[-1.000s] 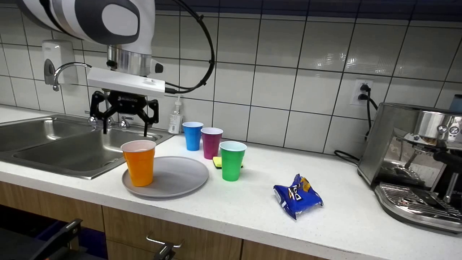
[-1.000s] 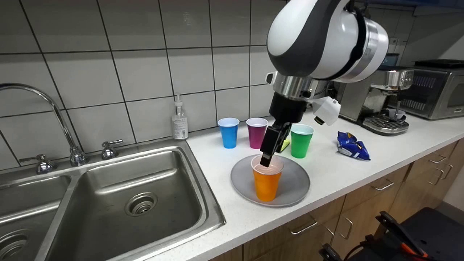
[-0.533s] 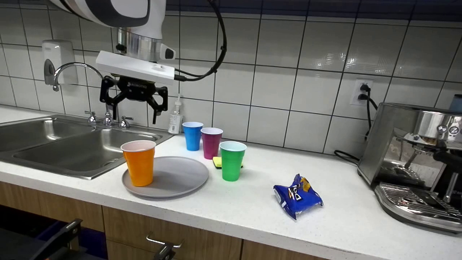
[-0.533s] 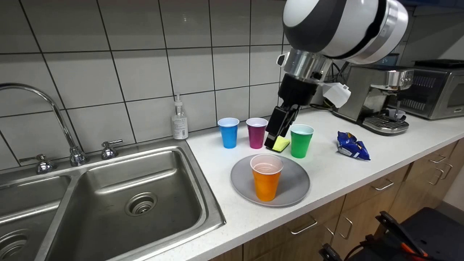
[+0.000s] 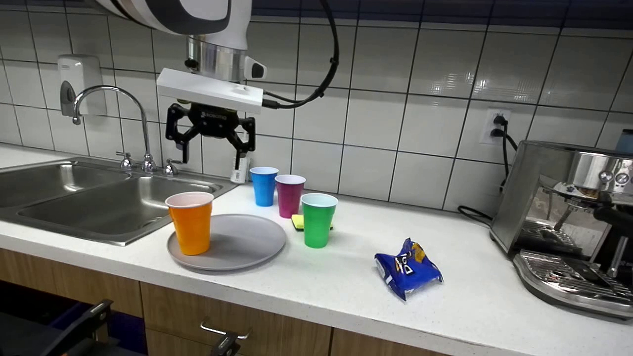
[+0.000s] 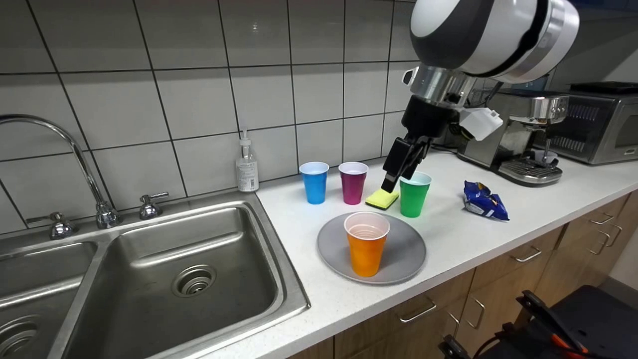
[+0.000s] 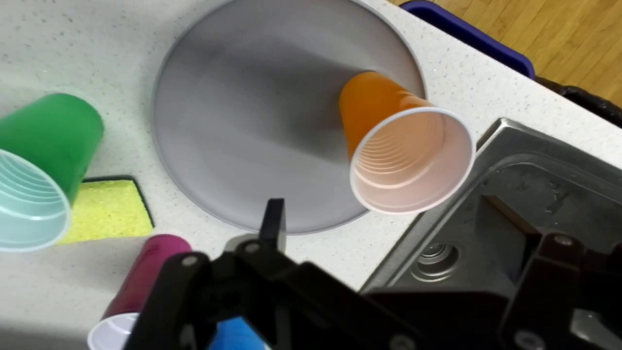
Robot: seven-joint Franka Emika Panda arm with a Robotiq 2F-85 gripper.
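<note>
Your gripper hangs empty above the counter, its fingers spread wide; the upright orange cup stands on the gray plate, toward the sink, lower than the fingertips and apart from them. The blue cup, purple cup and green cup stand near the plate, a yellow sponge between the last two, so any lowering is best slow and straight, checked in both exterior views. If you close on a cup, center it evenly first and squeeze lightly, since its sides would probably buckle.
</note>
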